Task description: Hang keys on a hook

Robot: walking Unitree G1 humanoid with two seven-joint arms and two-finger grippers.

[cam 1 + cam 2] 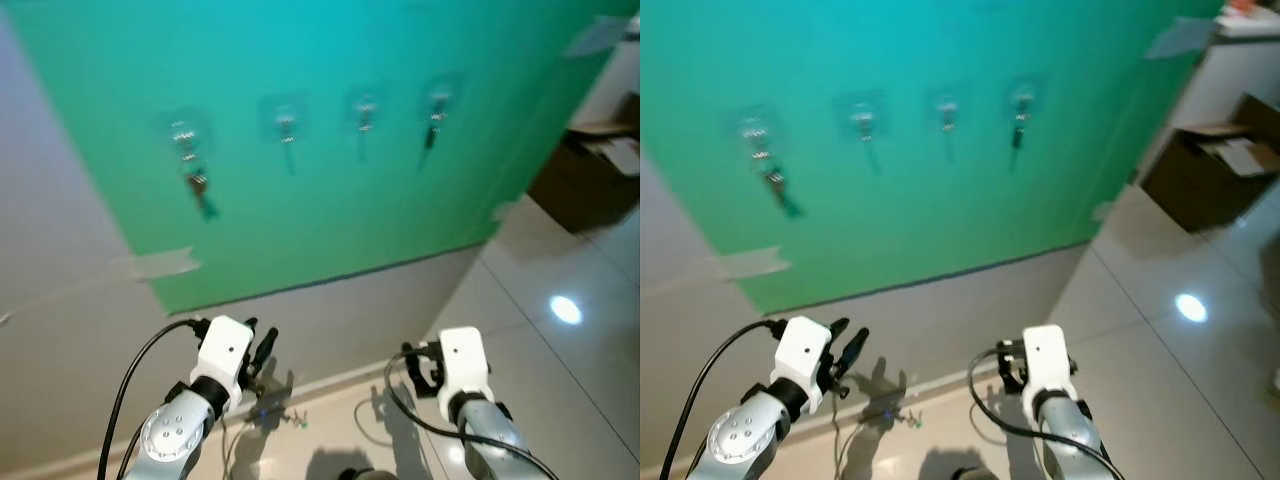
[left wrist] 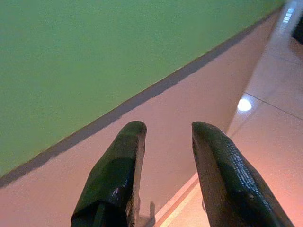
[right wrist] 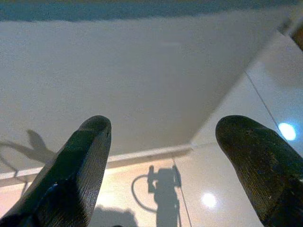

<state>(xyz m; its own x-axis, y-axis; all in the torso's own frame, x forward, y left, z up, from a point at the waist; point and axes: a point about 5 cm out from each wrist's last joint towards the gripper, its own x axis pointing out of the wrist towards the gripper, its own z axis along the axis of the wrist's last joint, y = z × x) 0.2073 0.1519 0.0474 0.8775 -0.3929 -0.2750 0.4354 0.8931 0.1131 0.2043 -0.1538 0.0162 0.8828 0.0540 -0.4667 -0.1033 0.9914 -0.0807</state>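
Note:
A green panel (image 1: 300, 60) on the wall carries a row of clear stick-on hooks. A bunch of keys (image 1: 196, 184) hangs from the leftmost hook (image 1: 182, 130). Something small and dark (image 1: 433, 128) hangs from the rightmost hook (image 1: 438, 100). The two middle hooks (image 1: 286, 122) look bare. My left gripper (image 1: 262, 350) is low, well below the panel, open with nothing between its fingers (image 2: 118, 170). My right gripper (image 1: 420, 370) is at the same height, wide open and empty (image 3: 165, 127). A small glinting thing (image 1: 288, 416) lies on the floor by the wall; I cannot tell what it is.
Below the panel a pale wall (image 1: 330, 320) runs down to a skirting and a glossy tiled floor (image 1: 560, 360). An open cardboard box (image 1: 590, 170) stands at the right against the wall. A strip of tape (image 1: 160, 265) sticks at the panel's lower left corner.

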